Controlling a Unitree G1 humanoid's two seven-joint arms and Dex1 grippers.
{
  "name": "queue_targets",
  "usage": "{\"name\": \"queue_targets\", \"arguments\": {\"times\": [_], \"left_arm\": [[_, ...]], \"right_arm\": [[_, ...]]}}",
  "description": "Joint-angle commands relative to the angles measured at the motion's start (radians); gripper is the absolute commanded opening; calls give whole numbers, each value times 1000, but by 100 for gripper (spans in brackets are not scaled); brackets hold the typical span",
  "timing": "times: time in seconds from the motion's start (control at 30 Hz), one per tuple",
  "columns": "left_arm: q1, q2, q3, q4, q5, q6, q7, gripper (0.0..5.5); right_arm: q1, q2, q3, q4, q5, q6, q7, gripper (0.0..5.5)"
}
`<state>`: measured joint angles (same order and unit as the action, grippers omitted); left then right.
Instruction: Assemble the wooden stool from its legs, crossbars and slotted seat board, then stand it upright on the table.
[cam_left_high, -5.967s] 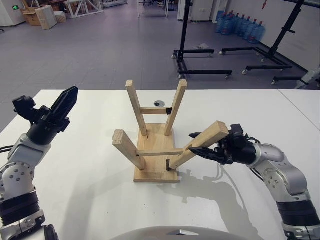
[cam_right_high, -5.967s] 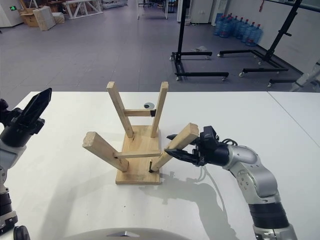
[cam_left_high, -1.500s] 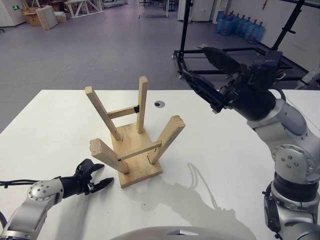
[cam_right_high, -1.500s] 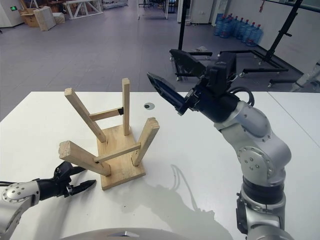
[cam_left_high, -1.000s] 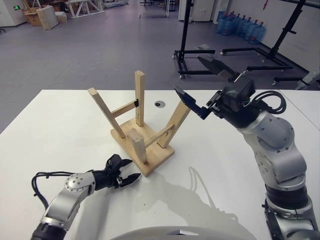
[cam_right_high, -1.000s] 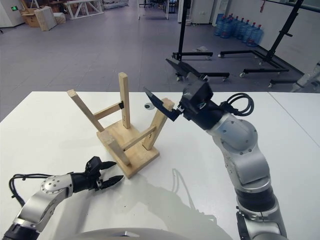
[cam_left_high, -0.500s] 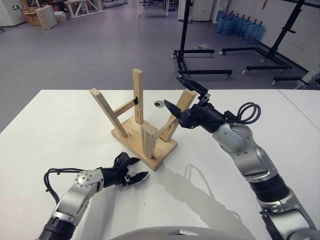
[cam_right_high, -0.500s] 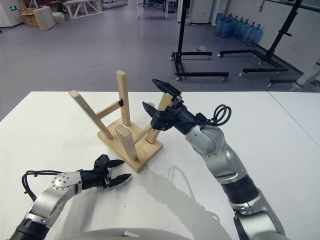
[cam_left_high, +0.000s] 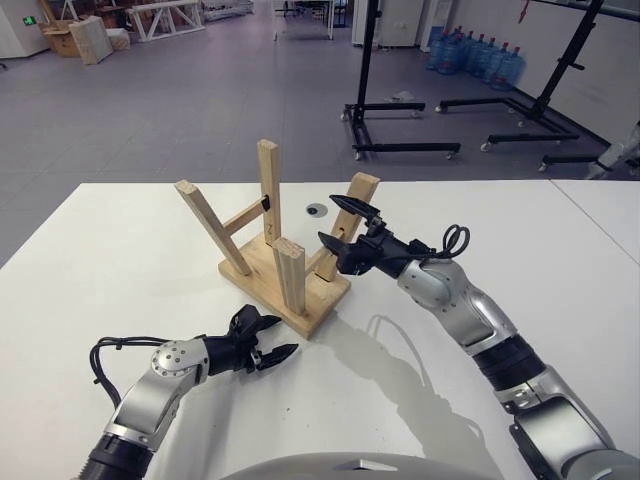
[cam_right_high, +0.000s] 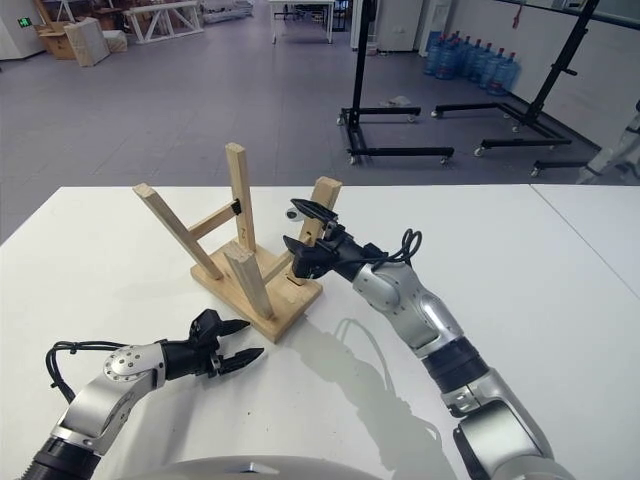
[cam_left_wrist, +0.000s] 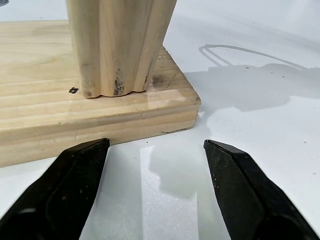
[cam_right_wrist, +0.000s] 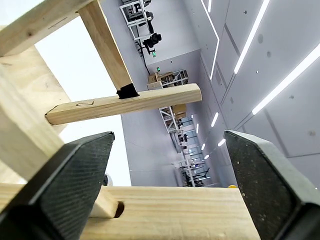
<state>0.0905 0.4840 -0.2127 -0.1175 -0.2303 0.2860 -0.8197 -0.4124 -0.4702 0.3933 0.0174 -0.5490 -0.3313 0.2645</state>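
Stool (cam_left_high: 290, 280) upside down mid-counter (cam_left_high: 120, 250), seat board flat, four pale wood legs splayed up. Right fingers (cam_right_wrist: 70, 175) wide open beside its 2 o'clock leg. Left fingers (cam_left_wrist: 65, 180) open, empty, by its 6 o'clock corner.

The stool (cam_left_high: 290, 280) is pale grained wood, the bench (cam_left_high: 120, 250) plain white, and the left gripper (cam_left_wrist: 155, 145) and right gripper (cam_right_wrist: 167, 135) black.

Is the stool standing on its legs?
No, the stool is upside down, with its seat board on the table and its legs pointing up.
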Motion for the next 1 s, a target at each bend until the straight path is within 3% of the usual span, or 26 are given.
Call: {"name": "queue_targets", "arguments": {"times": [0.03,0.23,0.4,0.47,0.6,0.7,1.0], "left_arm": [[-6,-4,12,-3,-2,-12,6,348],[35,14,76,-110,-54,-2,4,348],[71,77,231,-344,-271,79,-53,348],[82,123,311,-437,-384,122,-78,348],[33,174,369,-530,-536,207,-72,348],[-28,184,340,-542,-498,241,2,348],[-104,156,232,-525,-387,255,115,348]], "right_arm": [[29,-12,-66,-62,76,-13,19,405],[-76,16,-331,-96,411,64,25,405],[-216,50,-476,104,679,215,90,405],[-310,40,-515,296,704,216,97,405],[-466,24,-526,652,673,123,123,405],[-571,35,-491,890,623,36,146,405],[-631,140,-438,1170,566,-53,267,405]]}}
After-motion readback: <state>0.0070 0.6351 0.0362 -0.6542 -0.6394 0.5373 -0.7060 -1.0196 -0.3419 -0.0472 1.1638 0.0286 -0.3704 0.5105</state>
